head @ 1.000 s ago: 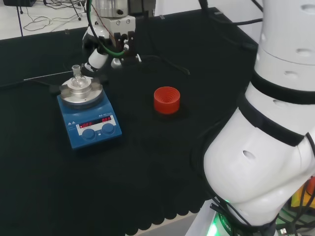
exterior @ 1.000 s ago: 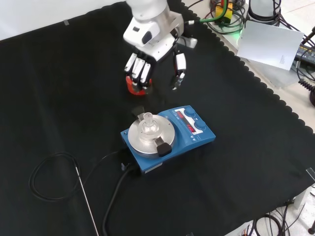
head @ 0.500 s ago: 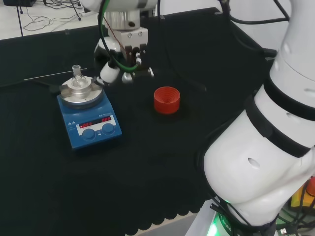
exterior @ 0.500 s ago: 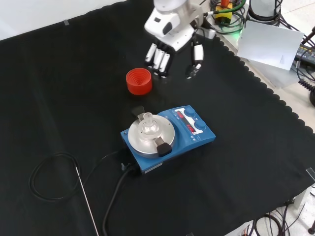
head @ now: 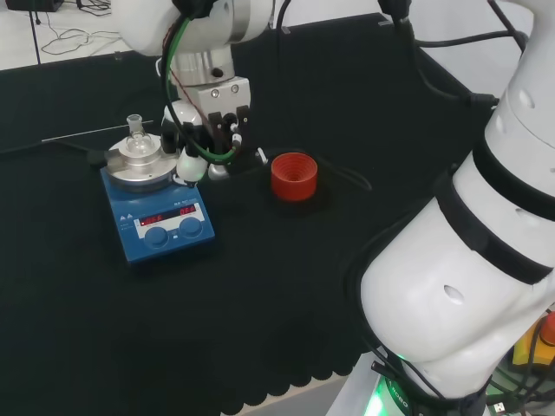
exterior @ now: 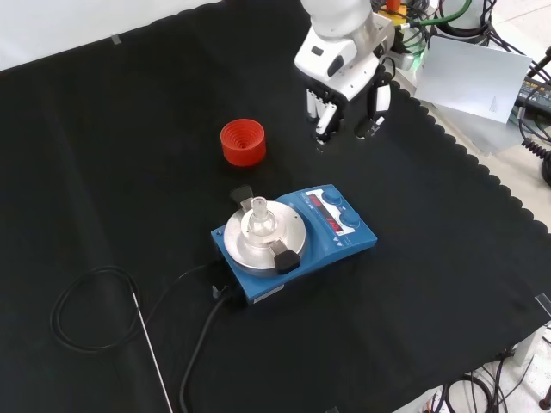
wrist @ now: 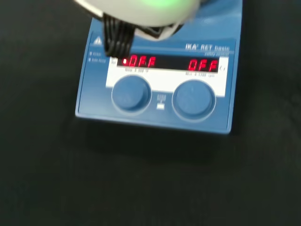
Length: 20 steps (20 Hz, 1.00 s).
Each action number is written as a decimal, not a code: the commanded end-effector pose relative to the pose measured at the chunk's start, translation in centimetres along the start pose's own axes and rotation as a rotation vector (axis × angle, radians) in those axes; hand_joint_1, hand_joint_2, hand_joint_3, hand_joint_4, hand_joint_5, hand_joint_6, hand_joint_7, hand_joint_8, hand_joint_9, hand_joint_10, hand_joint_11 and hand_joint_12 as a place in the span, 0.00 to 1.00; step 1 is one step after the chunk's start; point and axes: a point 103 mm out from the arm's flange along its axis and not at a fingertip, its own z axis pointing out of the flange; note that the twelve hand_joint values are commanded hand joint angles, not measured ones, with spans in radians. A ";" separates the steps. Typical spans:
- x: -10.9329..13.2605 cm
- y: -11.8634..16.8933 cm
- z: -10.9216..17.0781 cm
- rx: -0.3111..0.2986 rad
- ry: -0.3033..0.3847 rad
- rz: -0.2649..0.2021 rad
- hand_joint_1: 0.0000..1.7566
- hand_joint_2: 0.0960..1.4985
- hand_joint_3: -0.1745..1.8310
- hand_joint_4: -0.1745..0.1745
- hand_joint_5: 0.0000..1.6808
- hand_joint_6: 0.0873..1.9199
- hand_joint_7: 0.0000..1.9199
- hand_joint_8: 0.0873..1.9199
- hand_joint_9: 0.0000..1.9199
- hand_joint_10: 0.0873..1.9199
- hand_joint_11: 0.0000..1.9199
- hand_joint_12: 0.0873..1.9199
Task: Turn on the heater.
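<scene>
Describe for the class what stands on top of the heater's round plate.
A small clear glass flask stands on the heater's silver plate. Whether it holds anything cannot be told.

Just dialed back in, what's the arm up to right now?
The hand hangs above the cloth, apart from the blue heater, holding nothing, its fingers pointing down. In the front view it is beyond the heater's knob end, right of the red stand. The wrist view looks down on the two knobs; neither is touched yet. A small glass flask sits on the heater's plate.
</scene>
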 end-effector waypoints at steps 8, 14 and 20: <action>2.1 -0.9 3.2 0.190 -0.059 -0.041 0.75 0.42 0.53 0.20 0.25 0.41 0.72 0.73 0.81 0.70 0.64 0.65; 2.5 -1.0 4.6 0.260 -0.064 -0.051 0.77 0.41 0.56 0.28 0.19 0.41 0.73 0.75 0.82 0.72 0.62 0.68; 2.9 -0.9 5.8 0.292 -0.056 -0.081 0.78 0.41 0.58 0.35 0.16 0.39 0.73 0.75 0.82 0.72 0.62 0.69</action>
